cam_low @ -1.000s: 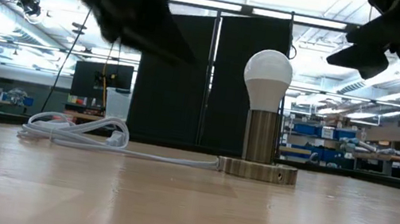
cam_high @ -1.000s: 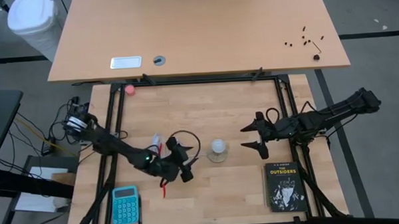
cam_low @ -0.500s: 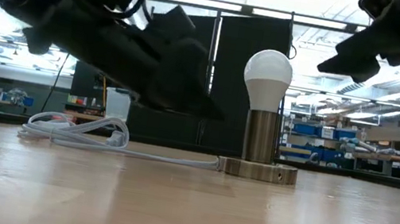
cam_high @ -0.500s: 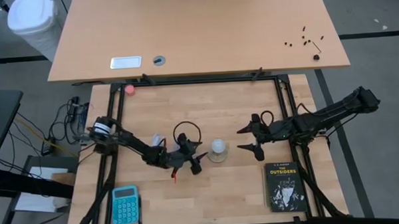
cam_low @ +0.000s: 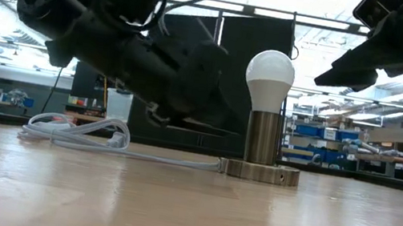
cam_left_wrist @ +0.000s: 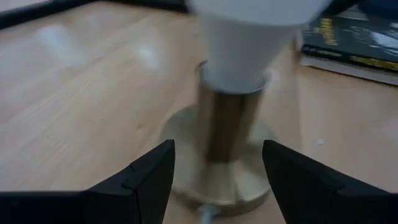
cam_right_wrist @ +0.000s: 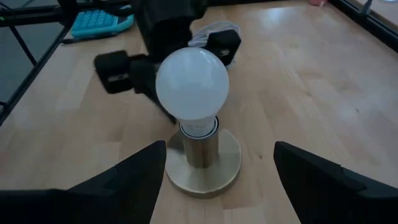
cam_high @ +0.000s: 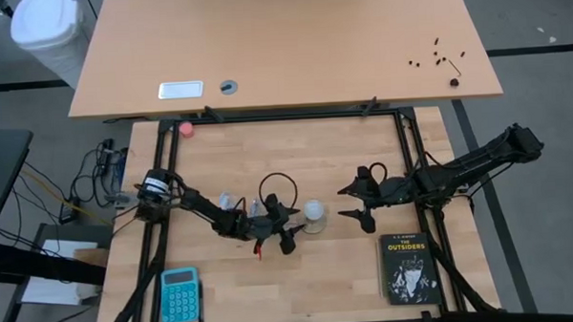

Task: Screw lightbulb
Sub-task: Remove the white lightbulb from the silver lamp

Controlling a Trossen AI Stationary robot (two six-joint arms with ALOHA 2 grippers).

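The white lightbulb (cam_low: 270,77) stands upright with its narrow base in the brass socket (cam_low: 264,137), whose round foot (cam_low: 259,172) lies on the table. My left gripper (cam_high: 289,228) hangs low just left of the socket and is open. In the left wrist view its fingers (cam_left_wrist: 152,177) stand to either side of the socket stem (cam_left_wrist: 225,127), a little short of it. My right gripper (cam_high: 349,201) is open to the right of the bulb and higher up. In the right wrist view the bulb (cam_right_wrist: 191,84) shows ahead between its fingers.
The socket's white cord (cam_low: 75,130) lies coiled on the table's left side, behind my left arm. A black book (cam_high: 407,267) lies near right, a teal calculator (cam_high: 180,294) near left, and a pink ball (cam_high: 185,129) at the far left corner. Black frame rails (cam_high: 163,175) border the table.
My left gripper has come down and gone toward the table's right, up to the socket, tipping a little nearer to level. My right gripper has edged left toward the bulb and sunk a little. The bulb and socket have stayed put.
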